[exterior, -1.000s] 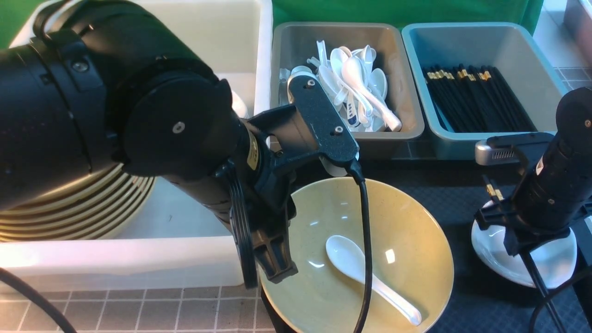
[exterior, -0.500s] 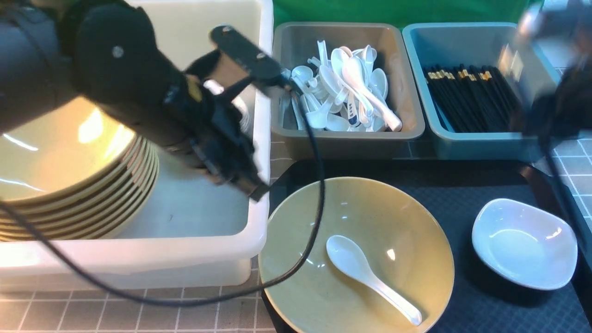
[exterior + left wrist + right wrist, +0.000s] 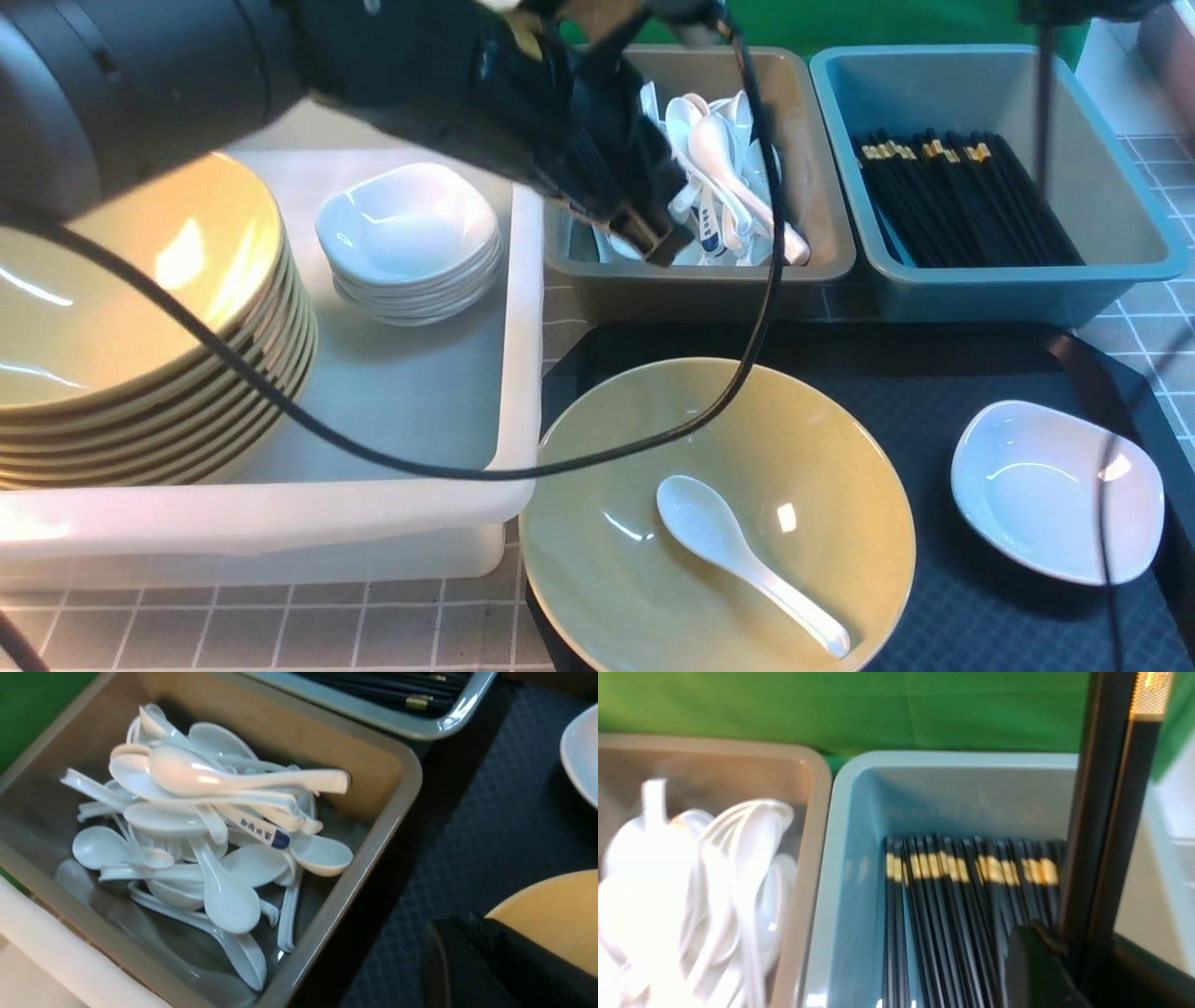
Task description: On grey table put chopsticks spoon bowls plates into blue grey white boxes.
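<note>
Thin black gold-banded chopsticks [image 3: 1111,812] are hanging upright over the blue plastic box [image 3: 1027,294], with the right gripper [image 3: 1083,970] clamping them. The left gripper [image 3: 644,238] is hovering closed and empty over the grey plastic box [image 3: 700,294]. A glossy white ceramic spoon [image 3: 738,560] is lying in the wide mustard-yellow bowl [image 3: 822,448] on the black textured tray [image 3: 980,392].

Left box [image 3: 527,308]: bowl stack [image 3: 112,308], dish stack [image 3: 406,233] to its right.
Middle box [image 3: 812,140]: spoons [image 3: 724,154].
Right box [image 3: 1102,168]: chopsticks [image 3: 962,201].
Tray [image 3: 971,373]: bowl [image 3: 822,467] holding spoon [image 3: 738,551]; dish [image 3: 1055,490] to its right.
</note>
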`<state>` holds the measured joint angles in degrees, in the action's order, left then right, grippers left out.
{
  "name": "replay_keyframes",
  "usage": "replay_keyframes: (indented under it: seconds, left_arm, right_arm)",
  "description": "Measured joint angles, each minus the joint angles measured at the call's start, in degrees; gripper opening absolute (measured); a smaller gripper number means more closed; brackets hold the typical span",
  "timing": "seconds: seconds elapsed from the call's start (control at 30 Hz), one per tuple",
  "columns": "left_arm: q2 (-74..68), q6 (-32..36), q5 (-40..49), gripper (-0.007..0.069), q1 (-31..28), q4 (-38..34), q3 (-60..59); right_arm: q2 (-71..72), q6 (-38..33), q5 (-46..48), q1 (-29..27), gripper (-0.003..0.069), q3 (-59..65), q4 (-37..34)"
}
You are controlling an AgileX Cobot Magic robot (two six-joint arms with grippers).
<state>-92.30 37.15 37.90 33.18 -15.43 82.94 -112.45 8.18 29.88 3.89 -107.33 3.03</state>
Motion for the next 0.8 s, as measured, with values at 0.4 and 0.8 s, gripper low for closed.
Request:
replay_keyframes:
  seconds: [0.4, 0.8]
  left_arm:
    - [4.5, -6.6, 10.6, -0.0011, 0.0, 6.3, -0.2]
    - [28.3, -20.6, 13.0, -0.0011, 0.0, 18.9, -20.9]
  right_arm:
    - [-15.7, -1.4, 17.7, 0.0, 0.0309, -13.6, 0.0]
    - [-4.9, -15.6, 36.9, 6.2, 0.0399, -15.3, -1.9]
